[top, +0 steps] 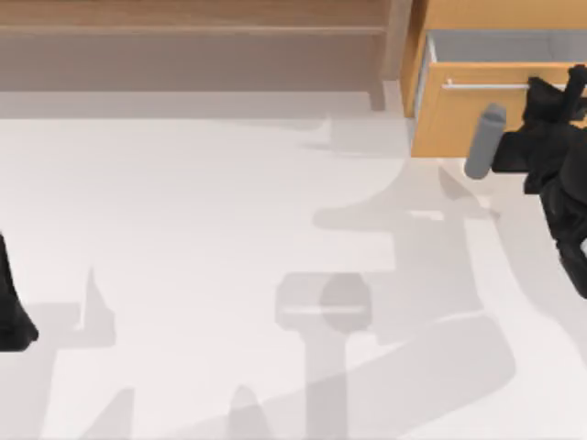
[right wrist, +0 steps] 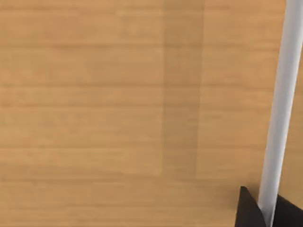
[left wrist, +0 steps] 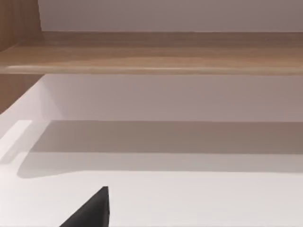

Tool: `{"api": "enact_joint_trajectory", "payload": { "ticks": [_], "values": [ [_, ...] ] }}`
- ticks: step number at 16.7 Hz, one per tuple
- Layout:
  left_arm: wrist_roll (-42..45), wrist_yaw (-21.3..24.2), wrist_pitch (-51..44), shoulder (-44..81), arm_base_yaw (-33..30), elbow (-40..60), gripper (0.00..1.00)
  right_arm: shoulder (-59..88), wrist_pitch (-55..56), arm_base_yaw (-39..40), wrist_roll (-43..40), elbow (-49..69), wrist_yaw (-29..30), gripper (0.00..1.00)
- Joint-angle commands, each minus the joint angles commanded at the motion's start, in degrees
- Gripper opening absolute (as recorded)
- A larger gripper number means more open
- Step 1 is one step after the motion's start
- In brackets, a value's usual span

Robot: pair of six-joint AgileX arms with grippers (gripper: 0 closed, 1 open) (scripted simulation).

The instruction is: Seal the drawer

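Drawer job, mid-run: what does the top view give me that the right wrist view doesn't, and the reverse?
Top view alone: the drawer pulled out at the table's far right, its white inner walls exposed, the pale shelf to its left, the right arm reaching it, and the left arm parked at the left edge.

Right wrist view alone: the wood grain up close, with dark fingers at the bar's end.

Both: the orange-tan front panel and its silver bar handle, with the right gripper at the handle.

The drawer (top: 459, 124) front is smooth, matt wood with fine grain. Its handle (right wrist: 279, 113) looks like satin metal. The table (top: 202, 238) is matt white.
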Motion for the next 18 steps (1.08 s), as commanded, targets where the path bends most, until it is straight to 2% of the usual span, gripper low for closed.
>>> {"api": "enact_joint_trajectory", "payload": {
  "ticks": [8,18],
  "values": [
    [0.0,0.0,0.0,0.0,0.0,0.0,1.0,0.82,-1.48,-0.21,0.14,2.51,-0.29,0.0],
    [0.0,0.0,0.0,0.0,0.0,0.0,1.0,7.76,-10.26,-2.09,0.03,18.0,-2.05,0.0]
  ]
}}
